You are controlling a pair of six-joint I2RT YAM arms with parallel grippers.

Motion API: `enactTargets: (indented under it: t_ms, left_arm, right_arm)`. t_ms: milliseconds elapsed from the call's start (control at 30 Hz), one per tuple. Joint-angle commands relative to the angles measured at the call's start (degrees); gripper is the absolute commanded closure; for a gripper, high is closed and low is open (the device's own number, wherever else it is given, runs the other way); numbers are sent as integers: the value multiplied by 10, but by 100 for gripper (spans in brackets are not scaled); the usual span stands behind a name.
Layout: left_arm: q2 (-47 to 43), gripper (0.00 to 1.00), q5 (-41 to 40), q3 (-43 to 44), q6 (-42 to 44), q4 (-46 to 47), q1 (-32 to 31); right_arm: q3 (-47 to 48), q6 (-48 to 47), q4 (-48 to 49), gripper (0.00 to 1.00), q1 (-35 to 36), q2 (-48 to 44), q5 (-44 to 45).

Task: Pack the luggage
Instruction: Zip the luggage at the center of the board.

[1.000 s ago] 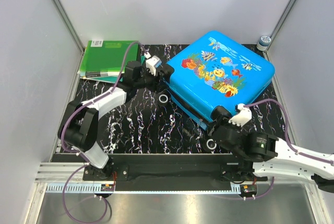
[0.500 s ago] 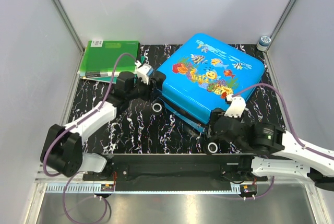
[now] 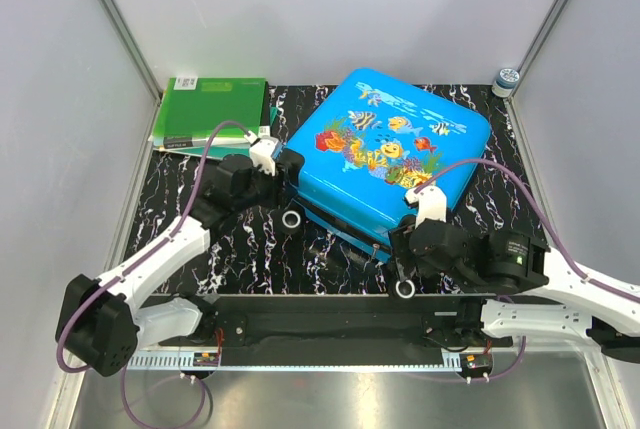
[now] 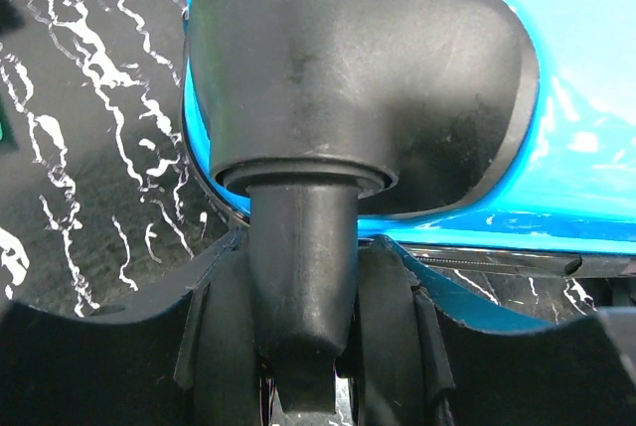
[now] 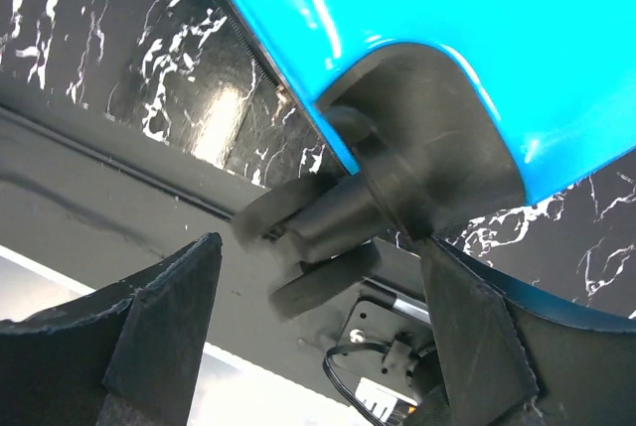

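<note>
Folders (image 3: 205, 109) lie at the far left of the table (image 3: 245, 244). Left gripper (image 3: 283, 165): jaws appear clamped on the stem of the left wheel (image 4: 301, 237). The luggage (image 3: 395, 144) lies centre-right, printed face up, askew to the table edges. Right gripper (image 5: 318, 282): jaws apart, straddling the blurred near wheel (image 5: 313, 237). A jar (image 3: 506, 79) stands far right.

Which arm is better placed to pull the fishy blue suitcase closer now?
Probably the left. The left gripper looks clamped on a black wheel stem of the suitcase. The right gripper is open, its fingers wide apart around another wheel.
</note>
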Motion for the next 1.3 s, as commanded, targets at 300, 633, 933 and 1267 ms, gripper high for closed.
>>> enactTargets:
  t_ms: [300, 633, 933, 1267]
  left_arm:
    - [-17, 100, 60, 126, -1, 70, -60]
    - [-14, 100, 67, 164, -3, 72, -67]
    - [8, 100, 74, 182, 3, 71, -67]
    - [5, 100, 71, 179, 7, 67, -67]
  right_arm:
    - [85, -63, 336, 14, 61, 64, -85]
    - [55, -22, 343, 12, 61, 105, -68]
    - [-49, 170, 303, 14, 61, 169, 0]
    - [-42, 337, 121, 16, 60, 246, 124]
